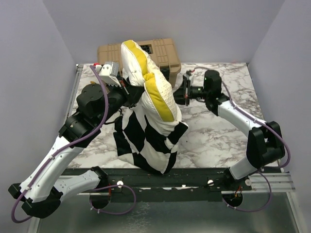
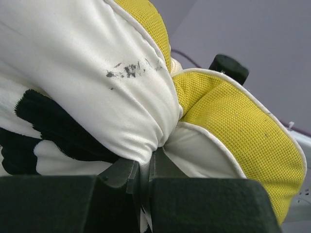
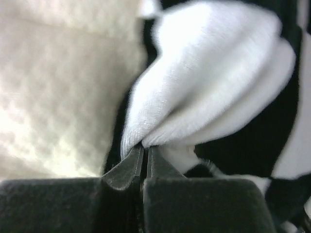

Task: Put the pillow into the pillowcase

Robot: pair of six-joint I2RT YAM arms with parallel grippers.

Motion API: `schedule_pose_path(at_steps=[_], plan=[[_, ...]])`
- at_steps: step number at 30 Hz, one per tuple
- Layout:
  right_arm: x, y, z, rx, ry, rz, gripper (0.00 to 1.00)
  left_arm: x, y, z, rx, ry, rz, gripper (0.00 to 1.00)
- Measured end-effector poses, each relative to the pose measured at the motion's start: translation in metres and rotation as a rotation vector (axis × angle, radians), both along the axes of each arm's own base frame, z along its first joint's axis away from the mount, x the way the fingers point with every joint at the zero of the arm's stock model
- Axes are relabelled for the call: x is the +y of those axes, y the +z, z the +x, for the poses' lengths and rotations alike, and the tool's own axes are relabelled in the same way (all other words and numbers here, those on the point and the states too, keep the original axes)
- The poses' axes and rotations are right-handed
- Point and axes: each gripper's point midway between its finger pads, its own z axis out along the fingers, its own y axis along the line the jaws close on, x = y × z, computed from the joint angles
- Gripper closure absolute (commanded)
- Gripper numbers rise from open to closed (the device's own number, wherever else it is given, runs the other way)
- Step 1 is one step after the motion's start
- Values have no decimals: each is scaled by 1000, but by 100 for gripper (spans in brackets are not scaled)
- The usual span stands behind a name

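Observation:
The white pillow (image 1: 137, 65) with its yellow edge strip (image 1: 158, 94) stands upright at the table's middle. Its lower part sits inside the black and cream checkered pillowcase (image 1: 141, 141), which hangs crumpled toward the front edge. My left gripper (image 1: 127, 91) is at the pillow's left side, shut on a bunch of its smooth white fabric (image 2: 136, 131) in the left wrist view. My right gripper (image 1: 179, 93) is at the right side. It is shut with a fold of the pillowcase's white fleece (image 3: 194, 97) pinched at its tips (image 3: 145, 147).
A tan toolbox (image 1: 163, 51) stands at the back behind the pillow. The marble table (image 1: 218, 136) shows bare to the right. Grey walls close in on both sides and behind.

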Motion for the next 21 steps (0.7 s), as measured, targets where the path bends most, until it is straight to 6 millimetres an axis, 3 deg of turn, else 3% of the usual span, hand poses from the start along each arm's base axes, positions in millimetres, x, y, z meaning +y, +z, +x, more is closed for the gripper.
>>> schedule_pose_path(at_steps=[5, 10, 16, 21], plan=[[0, 97, 29, -278, -68, -19, 100, -8, 0, 5, -8, -21, 8, 100], [-24, 197, 35, -532, -191, -41, 100, -33, 4, 15, -29, -93, 3, 100], [-52, 281, 19, -732, -328, -88, 100, -81, 28, 36, -88, -221, -87, 100], [-74, 323, 10, -859, -446, -116, 100, -143, 74, 47, -211, -312, -192, 100]])
